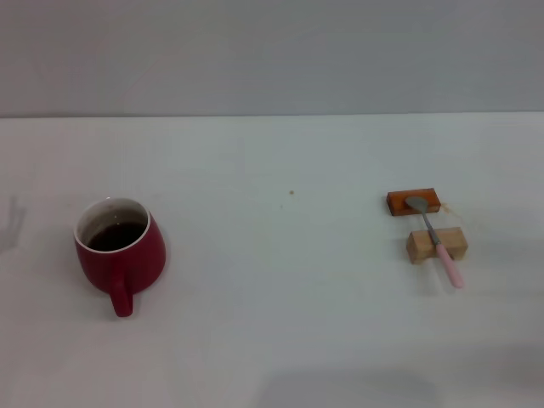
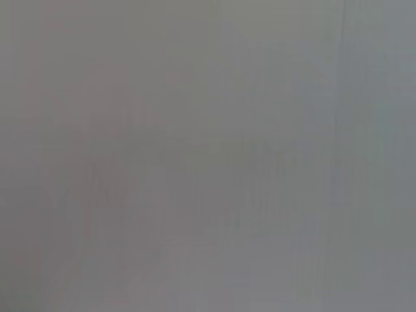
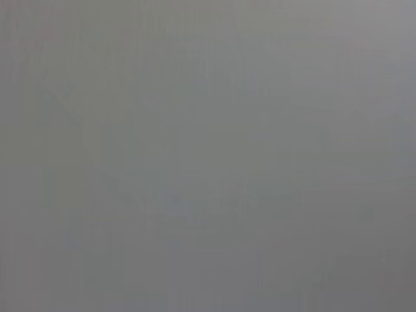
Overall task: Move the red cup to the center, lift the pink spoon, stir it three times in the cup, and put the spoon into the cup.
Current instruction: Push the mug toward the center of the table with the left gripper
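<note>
The red cup (image 1: 119, 253) stands upright on the left side of the white table (image 1: 280, 289), its handle toward the front, with dark liquid inside. The pink spoon (image 1: 437, 241) lies on the right side. Its silver bowl rests on an orange block (image 1: 413, 202) and its pale pink handle lies across a tan wooden block (image 1: 437, 245), pointing to the front. Neither gripper shows in the head view. Both wrist views show only a plain grey surface.
A tiny dark speck (image 1: 291, 193) lies on the table near the middle. The table's far edge meets a grey wall (image 1: 272, 51).
</note>
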